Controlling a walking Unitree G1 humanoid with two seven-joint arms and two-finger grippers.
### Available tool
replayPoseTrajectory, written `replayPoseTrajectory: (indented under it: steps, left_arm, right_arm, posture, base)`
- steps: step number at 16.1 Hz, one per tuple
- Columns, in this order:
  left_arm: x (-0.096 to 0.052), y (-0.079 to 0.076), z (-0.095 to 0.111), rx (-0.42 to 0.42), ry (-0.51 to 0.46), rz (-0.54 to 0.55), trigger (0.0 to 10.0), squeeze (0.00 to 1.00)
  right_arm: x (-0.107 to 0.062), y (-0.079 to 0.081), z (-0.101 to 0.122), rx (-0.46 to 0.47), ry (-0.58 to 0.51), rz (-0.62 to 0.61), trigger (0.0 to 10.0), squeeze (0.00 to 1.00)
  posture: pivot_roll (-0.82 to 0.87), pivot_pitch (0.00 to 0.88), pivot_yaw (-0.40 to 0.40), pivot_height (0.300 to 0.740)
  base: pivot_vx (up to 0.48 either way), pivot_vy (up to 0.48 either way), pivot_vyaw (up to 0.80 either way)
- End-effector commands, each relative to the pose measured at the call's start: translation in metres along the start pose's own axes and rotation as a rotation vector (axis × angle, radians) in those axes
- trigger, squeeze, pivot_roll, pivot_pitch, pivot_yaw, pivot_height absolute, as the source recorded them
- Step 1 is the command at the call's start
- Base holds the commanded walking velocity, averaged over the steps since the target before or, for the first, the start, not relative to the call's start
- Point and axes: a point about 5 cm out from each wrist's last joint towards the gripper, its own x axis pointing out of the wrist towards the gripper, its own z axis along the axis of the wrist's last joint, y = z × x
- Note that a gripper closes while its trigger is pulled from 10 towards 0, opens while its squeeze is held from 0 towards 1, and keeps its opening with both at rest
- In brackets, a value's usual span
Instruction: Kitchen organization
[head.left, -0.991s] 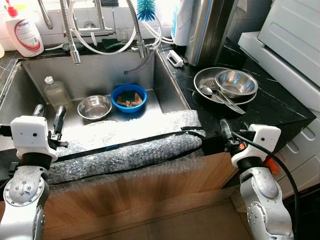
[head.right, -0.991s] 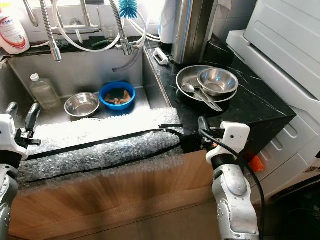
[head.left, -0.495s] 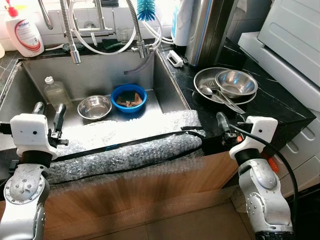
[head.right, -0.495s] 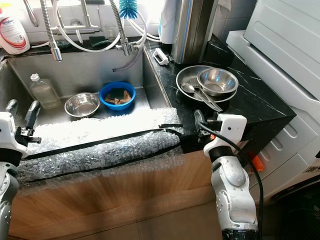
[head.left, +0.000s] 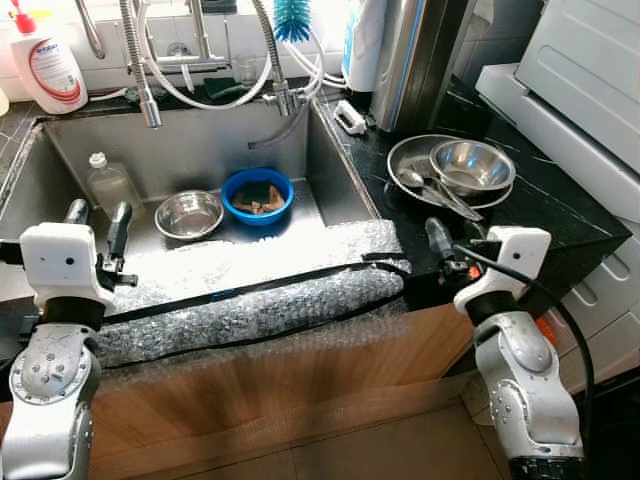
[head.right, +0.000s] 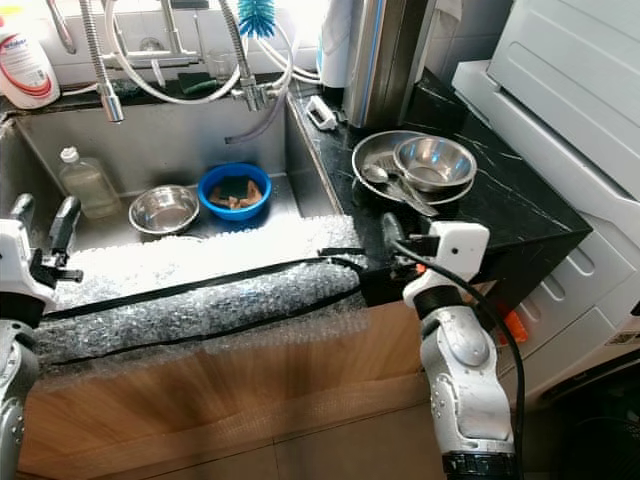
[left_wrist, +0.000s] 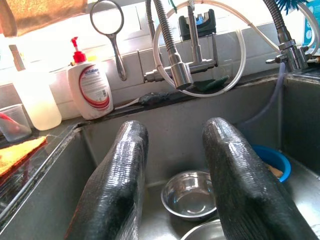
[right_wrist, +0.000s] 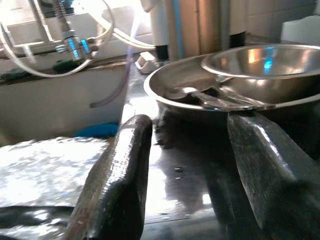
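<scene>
Beside the steel plate, right gripper fingers spread wide, empty; left gripper likewise.

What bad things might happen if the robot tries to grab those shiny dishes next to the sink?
The right gripper, open, is low at the counter's front edge, so it might bump the steel plate rather than grasp it. The small bowl and spoon sit loose on that plate and could slide off. The plate lies near the sink wall, so a push might tip it in.
</scene>
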Motion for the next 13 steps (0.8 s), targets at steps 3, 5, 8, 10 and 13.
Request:
replayPoseTrajectory:
  steps: [3, 5, 8, 10, 13]
  left_arm:
    - [0.002, -0.003, -0.003, 0.011, 0.021, -0.001, 10.0, 0.0]
    - [0.002, -0.003, -0.003, 0.008, 0.023, -0.003, 10.0, 0.0]
    - [0.002, -0.004, -0.005, 0.007, 0.028, -0.007, 10.0, 0.0]
    - [0.002, -0.005, -0.005, 0.004, 0.031, -0.011, 10.0, 0.0]
    - [0.002, -0.006, -0.006, 0.003, 0.033, -0.015, 10.0, 0.0]
  right_arm:
    - [0.002, 0.01, 0.003, -0.01, -0.003, 0.081, 10.0, 0.0]
    - [0.002, 0.011, 0.004, -0.023, -0.014, 0.094, 10.0, 0.0]
    - [0.005, 0.003, 0.015, -0.024, -0.08, 0.028, 10.0, 0.0]
    - [0.005, -0.001, 0.019, -0.026, -0.104, -0.009, 10.0, 0.0]
    - [0.004, -0.007, 0.017, -0.03, -0.101, -0.065, 10.0, 0.0]
  posture:
    - [0.04, 0.108, -0.046, 0.74]
    - [0.04, 0.11, -0.047, 0.74]
    - [0.04, 0.112, -0.044, 0.74]
    - [0.04, 0.112, -0.043, 0.74]
    - [0.04, 0.114, -0.043, 0.74]
  base:
    - [0.0, 0.0, 0.0]
    - [0.0, 0.0, 0.0]
    - [0.0, 0.0, 0.0]
    - [0.0, 0.0, 0.0]
    - [0.0, 0.0, 0.0]
